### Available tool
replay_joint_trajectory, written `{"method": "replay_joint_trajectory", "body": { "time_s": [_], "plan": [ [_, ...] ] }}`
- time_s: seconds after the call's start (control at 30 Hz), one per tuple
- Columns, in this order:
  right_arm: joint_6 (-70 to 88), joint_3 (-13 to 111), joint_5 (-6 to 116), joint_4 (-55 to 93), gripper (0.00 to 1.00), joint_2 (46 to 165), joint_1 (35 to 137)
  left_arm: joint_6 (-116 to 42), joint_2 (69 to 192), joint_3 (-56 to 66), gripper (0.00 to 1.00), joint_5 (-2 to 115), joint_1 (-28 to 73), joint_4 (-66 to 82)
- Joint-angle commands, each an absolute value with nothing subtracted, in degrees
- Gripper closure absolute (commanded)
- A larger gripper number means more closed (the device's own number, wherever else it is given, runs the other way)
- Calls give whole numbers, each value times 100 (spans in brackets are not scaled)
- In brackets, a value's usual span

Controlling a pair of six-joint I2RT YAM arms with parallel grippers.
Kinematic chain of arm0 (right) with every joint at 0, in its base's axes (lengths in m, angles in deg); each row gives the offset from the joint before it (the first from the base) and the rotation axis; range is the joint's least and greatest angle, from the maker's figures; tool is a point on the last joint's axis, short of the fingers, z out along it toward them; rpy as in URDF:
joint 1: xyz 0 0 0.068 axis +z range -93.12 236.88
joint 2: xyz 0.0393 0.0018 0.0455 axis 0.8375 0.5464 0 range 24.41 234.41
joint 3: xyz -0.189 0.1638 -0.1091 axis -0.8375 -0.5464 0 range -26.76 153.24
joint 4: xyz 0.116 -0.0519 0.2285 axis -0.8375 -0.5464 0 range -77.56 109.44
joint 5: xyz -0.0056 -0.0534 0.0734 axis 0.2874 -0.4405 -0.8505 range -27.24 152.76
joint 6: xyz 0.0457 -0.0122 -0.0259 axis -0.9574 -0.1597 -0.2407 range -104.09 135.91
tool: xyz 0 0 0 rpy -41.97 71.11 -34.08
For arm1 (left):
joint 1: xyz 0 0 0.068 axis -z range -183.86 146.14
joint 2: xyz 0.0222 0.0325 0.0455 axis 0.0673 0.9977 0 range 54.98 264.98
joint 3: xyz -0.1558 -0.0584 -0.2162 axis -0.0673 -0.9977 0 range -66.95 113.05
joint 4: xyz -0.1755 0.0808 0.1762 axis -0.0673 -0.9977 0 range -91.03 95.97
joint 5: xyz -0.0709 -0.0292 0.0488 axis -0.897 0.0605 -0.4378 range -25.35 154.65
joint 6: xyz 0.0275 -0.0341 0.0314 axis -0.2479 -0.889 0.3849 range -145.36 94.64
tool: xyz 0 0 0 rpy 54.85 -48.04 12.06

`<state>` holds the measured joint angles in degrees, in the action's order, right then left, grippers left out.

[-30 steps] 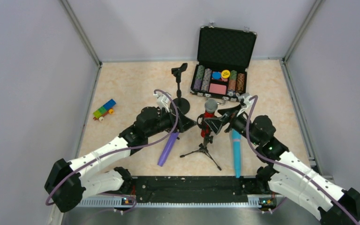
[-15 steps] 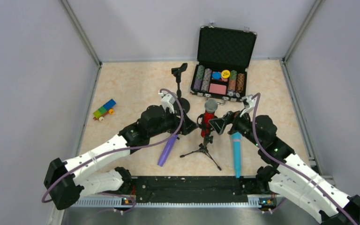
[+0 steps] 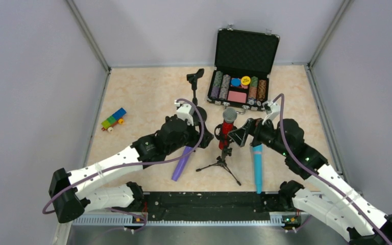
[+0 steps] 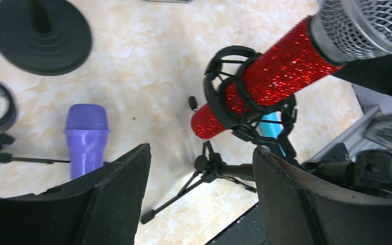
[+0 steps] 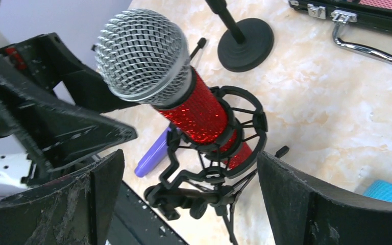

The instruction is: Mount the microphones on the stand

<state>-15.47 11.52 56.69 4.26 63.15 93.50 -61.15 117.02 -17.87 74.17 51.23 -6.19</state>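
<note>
Microphones lie and stand on a marbled table (image 3: 143,92) between two robot arms. The red microphone (image 3: 226,127), glittery with a silver mesh head, sits tilted in the ring cradle of a small tripod stand (image 3: 222,163) at the middle of the table. The left claw (image 4: 201,150) hangs just to its left, partly spread and holding nothing. The right claw (image 5: 190,154) faces it from the other side, spread wide, also holding nothing. Neither touches the microphone. The purple microphone (image 3: 182,162) lies flat on the table left of the tripod, under the left arm. The teal microphone (image 3: 257,167) lies flat to the right, under the right arm. Farther back is a second stand (image 3: 196,77) with a round black base. Beside it, to the right, an open black case (image 3: 245,51) holds rows of poker chips. A toy car (image 3: 113,119) of coloured blocks sits near the left wall.
</note>
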Motion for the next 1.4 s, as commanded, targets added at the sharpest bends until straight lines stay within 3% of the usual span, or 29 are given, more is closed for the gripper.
{"method": "replay_joint_trajectory", "body": {
  "time_s": [0.0,0.43,0.87,1.37],
  "plan": [
    [-1606,1723,5203,-157,4,6391,9408,-6216,11328,-1694,23,8366,5160,-762],
    [-1795,1791,4508,-753,6,7003,9499,-6292,10448,-1956,22,9358,5160,-1025],
    [-1716,1809,4214,-108,7,7568,9619,-6307,10419,-2045,23,9380,5160,-1038],
    [-1211,2141,4839,-116,7,8041,10087,-6294,10428,-2120,23,9314,5160,-1014]
  ]
}}
